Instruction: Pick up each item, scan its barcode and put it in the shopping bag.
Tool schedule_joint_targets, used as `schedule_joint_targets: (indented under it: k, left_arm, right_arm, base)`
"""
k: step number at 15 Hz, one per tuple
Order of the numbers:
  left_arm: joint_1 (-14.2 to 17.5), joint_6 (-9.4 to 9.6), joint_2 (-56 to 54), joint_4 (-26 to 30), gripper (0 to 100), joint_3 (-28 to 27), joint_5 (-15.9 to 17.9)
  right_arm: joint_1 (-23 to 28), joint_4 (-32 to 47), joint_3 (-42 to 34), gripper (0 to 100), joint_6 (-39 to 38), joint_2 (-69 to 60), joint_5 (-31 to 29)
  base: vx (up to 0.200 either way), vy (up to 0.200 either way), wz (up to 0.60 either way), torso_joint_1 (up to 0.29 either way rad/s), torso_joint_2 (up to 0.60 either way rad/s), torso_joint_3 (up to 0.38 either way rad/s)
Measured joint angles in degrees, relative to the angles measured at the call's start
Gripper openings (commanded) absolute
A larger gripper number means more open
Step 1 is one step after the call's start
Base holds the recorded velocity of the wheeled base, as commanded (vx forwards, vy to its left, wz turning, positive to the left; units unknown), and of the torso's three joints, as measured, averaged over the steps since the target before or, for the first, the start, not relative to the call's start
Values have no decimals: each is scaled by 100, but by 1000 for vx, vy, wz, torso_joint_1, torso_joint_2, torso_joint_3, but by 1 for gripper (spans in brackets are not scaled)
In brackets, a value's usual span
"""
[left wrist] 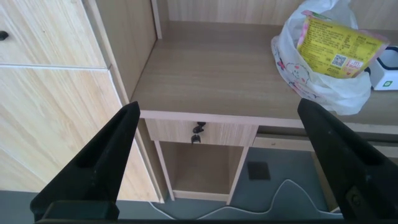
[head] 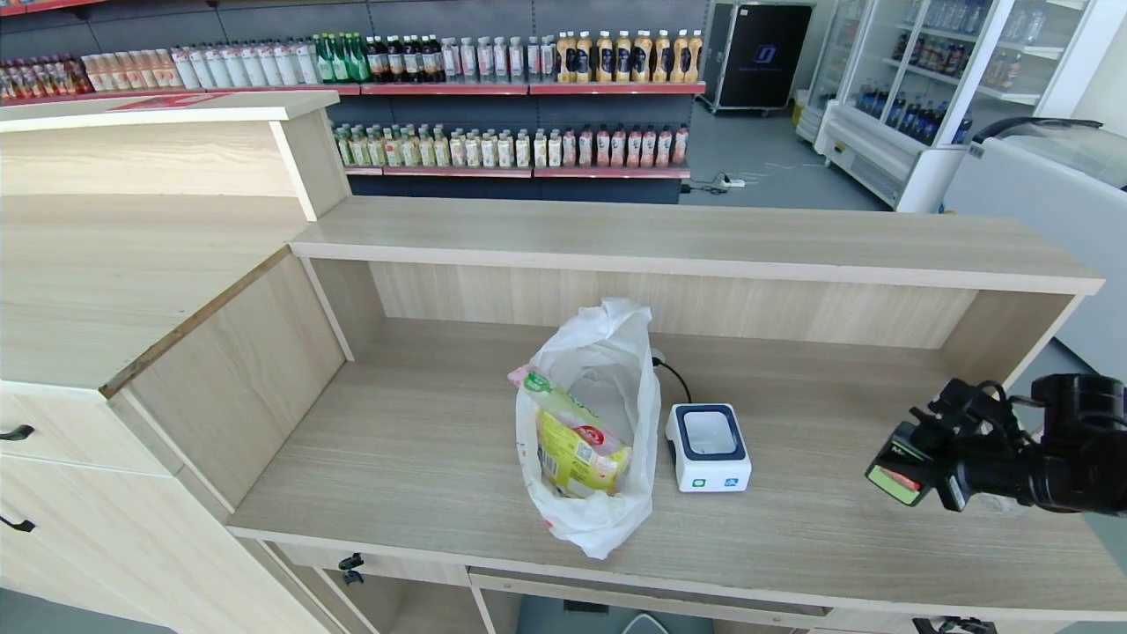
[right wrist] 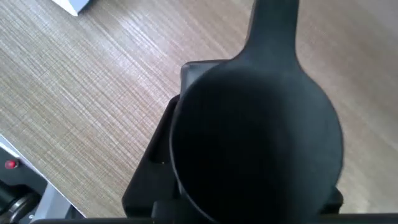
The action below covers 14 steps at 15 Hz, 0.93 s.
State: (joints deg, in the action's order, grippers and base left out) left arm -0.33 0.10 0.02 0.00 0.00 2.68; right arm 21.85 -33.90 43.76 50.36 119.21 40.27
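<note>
A white plastic shopping bag (head: 607, 387) stands open in the middle of the wooden counter (head: 414, 458). Inside it leans a yellow-green snack packet (head: 577, 445), its top sticking out. Just right of the bag sits the white barcode scanner (head: 707, 445) with its dark window facing up. My right gripper (head: 924, 467) hangs above the counter's right end, well right of the scanner. My left gripper (left wrist: 217, 112) is open with nothing between its fingers, raised in front of the counter's left part; the bag (left wrist: 323, 74) and packet (left wrist: 336, 43) lie beyond it.
A raised ledge (head: 687, 242) runs along the counter's back and a wooden side wall (head: 238, 379) closes its left. Left of that stand drawers with black handles (head: 16, 431). A key (left wrist: 197, 130) hangs under the counter's front edge. A black cable (head: 676, 377) leads from the scanner.
</note>
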Motion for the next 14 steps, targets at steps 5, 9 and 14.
schedule_joint_targets:
  k: [5,9,14]
  left_arm:
    - [0,0,0,0,100,0,0]
    - [-2,0,0,0,100,0,-1]
    - [-2,0,0,0,100,0,0]
  right_arm:
    - [56,-165,-697,0,952,-2558,475]
    - [-440,-228,-1273,0,4103,-4520,1165]
    - [-2790,-244,-1467,0,8099,-5604,1280]
  base:
    - [0,0,0,0,0,0]
    - [0,0,0,0,0,0]
    - [0,0,0,0,0,0]
